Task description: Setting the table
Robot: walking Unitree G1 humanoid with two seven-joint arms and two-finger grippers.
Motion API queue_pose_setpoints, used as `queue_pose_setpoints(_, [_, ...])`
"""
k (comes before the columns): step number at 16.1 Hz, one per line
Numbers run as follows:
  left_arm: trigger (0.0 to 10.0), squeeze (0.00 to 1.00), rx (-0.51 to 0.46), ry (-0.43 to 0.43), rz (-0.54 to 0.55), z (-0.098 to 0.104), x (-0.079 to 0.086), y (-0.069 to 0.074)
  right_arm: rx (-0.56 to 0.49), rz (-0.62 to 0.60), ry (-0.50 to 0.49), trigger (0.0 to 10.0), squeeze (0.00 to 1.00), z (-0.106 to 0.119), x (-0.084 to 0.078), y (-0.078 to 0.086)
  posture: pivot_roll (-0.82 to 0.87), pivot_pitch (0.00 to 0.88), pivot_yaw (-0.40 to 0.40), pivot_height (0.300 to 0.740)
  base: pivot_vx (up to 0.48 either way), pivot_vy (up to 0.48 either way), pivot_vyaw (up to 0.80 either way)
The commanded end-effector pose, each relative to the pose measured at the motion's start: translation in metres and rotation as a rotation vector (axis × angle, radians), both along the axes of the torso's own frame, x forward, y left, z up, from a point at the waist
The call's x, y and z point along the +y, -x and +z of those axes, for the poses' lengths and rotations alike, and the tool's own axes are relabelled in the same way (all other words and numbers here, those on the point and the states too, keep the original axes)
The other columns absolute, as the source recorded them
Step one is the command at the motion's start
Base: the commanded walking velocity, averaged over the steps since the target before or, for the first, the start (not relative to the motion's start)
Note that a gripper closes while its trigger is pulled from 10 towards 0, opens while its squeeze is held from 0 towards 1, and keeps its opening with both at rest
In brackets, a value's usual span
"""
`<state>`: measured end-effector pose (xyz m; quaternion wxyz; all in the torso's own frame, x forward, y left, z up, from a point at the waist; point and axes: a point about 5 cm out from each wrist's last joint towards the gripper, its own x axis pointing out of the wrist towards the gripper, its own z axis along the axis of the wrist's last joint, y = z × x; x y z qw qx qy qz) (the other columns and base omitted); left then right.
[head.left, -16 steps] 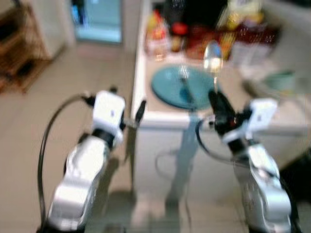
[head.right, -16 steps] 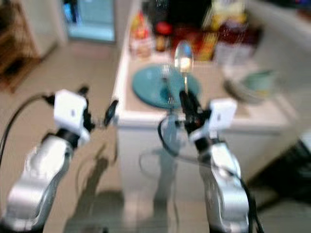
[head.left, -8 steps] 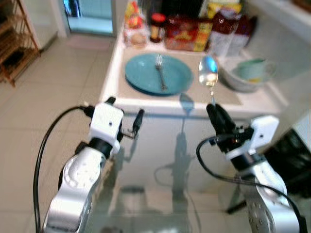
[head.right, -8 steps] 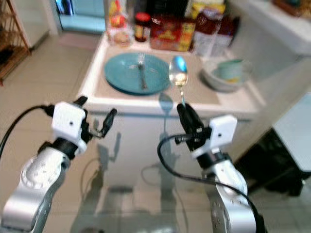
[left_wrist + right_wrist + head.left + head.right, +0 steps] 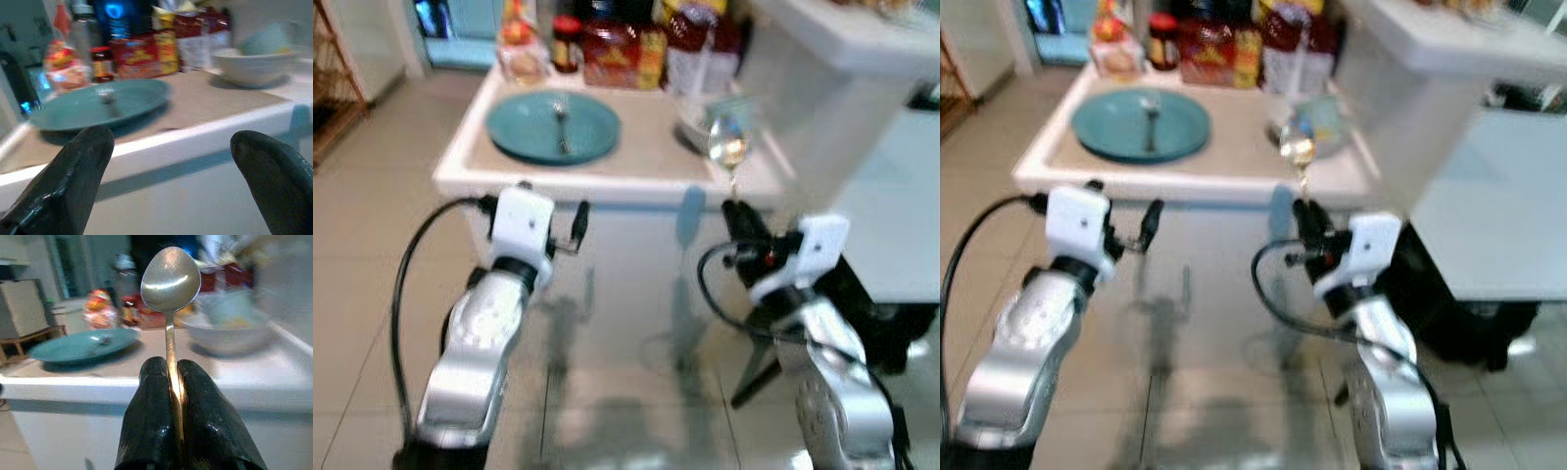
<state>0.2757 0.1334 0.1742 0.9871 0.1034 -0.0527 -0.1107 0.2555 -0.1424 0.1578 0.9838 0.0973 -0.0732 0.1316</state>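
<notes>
1 spoon (image 5: 170,281) left to place: your right gripper (image 5: 172,382) has its fingers clamped on the handle short of the bench (image 5: 646,176), plate (image 5: 553,127) and fork (image 5: 560,125) already down, left gripper (image 5: 171,161) fingers apart, empty.

Domestic kitchen or dining corner. Ahead of both grippers, a white rimmed table (image 5: 607,186) carries a round teal plate (image 5: 553,127) with a metal fork (image 5: 560,122), a white ceramic bowl (image 5: 252,66), and jars and packaged foods (image 5: 617,49). Beige tiled floor (image 5: 372,264) lies below; a wooden rack (image 5: 333,88) stands leftward.
</notes>
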Motion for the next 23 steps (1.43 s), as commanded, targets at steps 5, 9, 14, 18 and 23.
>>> queue_pose_setpoints(5, [10.0, 0.0, 0.029, -0.017, -0.057, -0.004, -0.013, -0.007, 0.005, -0.098, -0.009, 10.0, 0.0, 0.007, -0.019, 0.0, 0.02, 0.015, 0.034, 0.74, 0.0, -0.4, 0.48])
queue_pose_setpoints(9, [10.0, 0.0, 0.01, -0.012, -0.076, 0.0, -0.016, -0.013, 0.008, -0.095, 0.006, 10.0, 0.0, 0.007, -0.015, 0.004, -0.01, 0.006, 0.067, 0.74, 0.0, -0.399, 0.0])
queue_pose_setpoints(14, [10.0, 0.0, 0.004, -0.015, -0.086, 0.002, -0.017, -0.015, 0.002, -0.092, 0.019, 10.0, 0.0, 0.01, -0.015, 0.002, 0.0, 0.0, 0.074, 0.74, 0.0, -0.4, 0.0])
queue_pose_setpoints(18, [10.0, 0.0, -0.004, -0.019, -0.088, 0.003, -0.016, -0.018, -0.008, -0.079, 0.032, 10.0, 0.0, 0.013, -0.009, -0.001, 0.0, 0.0, 0.081, 0.74, 0.0, -0.4, 0.0])
queue_pose_setpoints(23, [10.0, 0.0, -0.007, -0.024, -0.105, 0.004, -0.018, -0.019, -0.007, -0.09, 0.045, 10.0, 0.0, 0.013, -0.011, 0.0, 0.0, 0.0, 0.092, 0.74, 0.0, -0.4, 0.0])
